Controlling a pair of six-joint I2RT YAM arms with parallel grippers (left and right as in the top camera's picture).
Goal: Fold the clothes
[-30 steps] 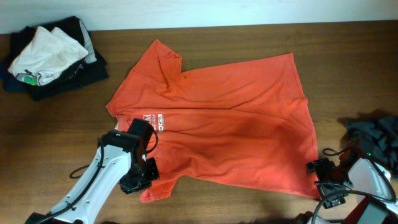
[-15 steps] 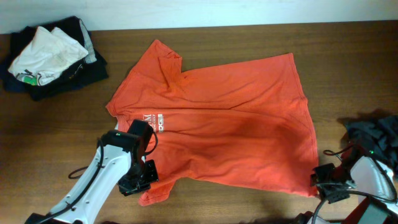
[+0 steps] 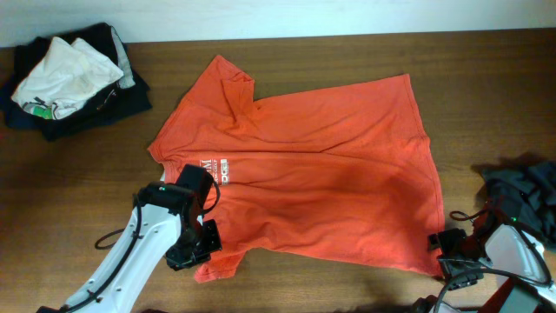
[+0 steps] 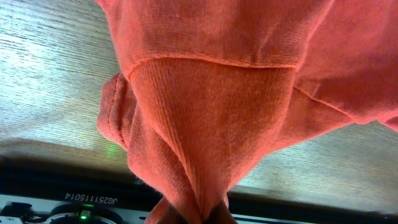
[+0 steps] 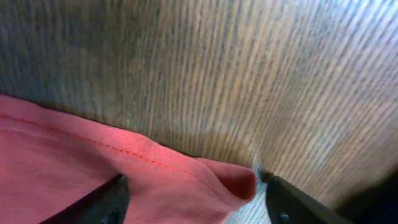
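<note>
T-shirt [image 3: 321,165] — in left gripper [image 4: 194,216]

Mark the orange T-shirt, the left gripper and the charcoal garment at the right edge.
orange T-shirt [image 3: 330,174], overhead view, middle of the body panel.
left gripper [image 3: 207,248], overhead view, between its fingertips at the sleeve.
charcoal garment [image 3: 530,187], overhead view, crumpled middle of the visible part.

You've got a dark brown wood-grain table [image 3: 486,96] filling the overhead frame, grain running left to right. A plain white wall strip [image 3: 347,16] runs along the top edge. In the left wrist view, glare washes out the tabletop at left.
</note>
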